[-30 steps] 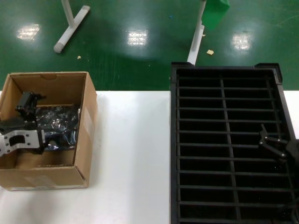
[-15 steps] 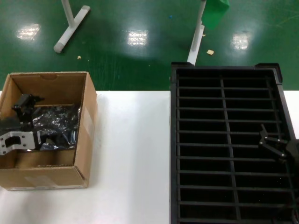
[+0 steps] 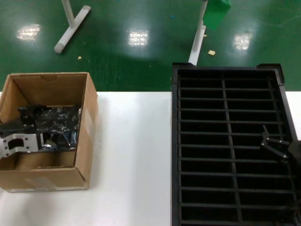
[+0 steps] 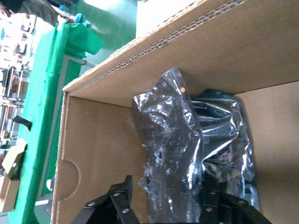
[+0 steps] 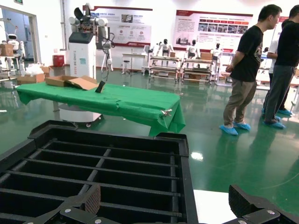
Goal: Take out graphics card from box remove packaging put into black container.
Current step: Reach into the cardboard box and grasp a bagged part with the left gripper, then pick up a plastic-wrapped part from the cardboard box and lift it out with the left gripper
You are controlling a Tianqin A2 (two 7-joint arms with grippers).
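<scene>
Stage: early. The graphics card (image 4: 219, 126) lies in its anti-static bag (image 4: 173, 154), inside the cardboard box (image 3: 87, 127). Nothing lifted out yet, as far as the views show.

Left pincer (image 3: 35, 136): down inside the box, at the left end of the bag. In the left wrist view its two black fingers (image 4: 119, 203) stand spread, one on each side of the crinkled bag edge. Not closed on the bag; I judge it open and poised to pinch, holding nothing.

Right pincer (image 3: 277, 146): hangs over the black crate (image 3: 175, 141), on the right-hand column of slots. Wrist view shows its two fingers wide apart with only crate ribs between them. Empty; looks parked.

Card location: within the silver-grey bag, resting on the box floor against the far wall. Only a dark shape shows through the film; bracket not made out.

Crate: stands on the white worktop (image 3: 134, 160), right of the box and well apart from it. Every slot in sight is empty.

Left to do (judgement): grip the bag, raise it clear of the box, strip the bag, slot the card into the crate. All of the task remains.

Writing: none legible on box, bag or crate. Wall posters behind the crate in the right wrist view carry text too small to read.
</scene>
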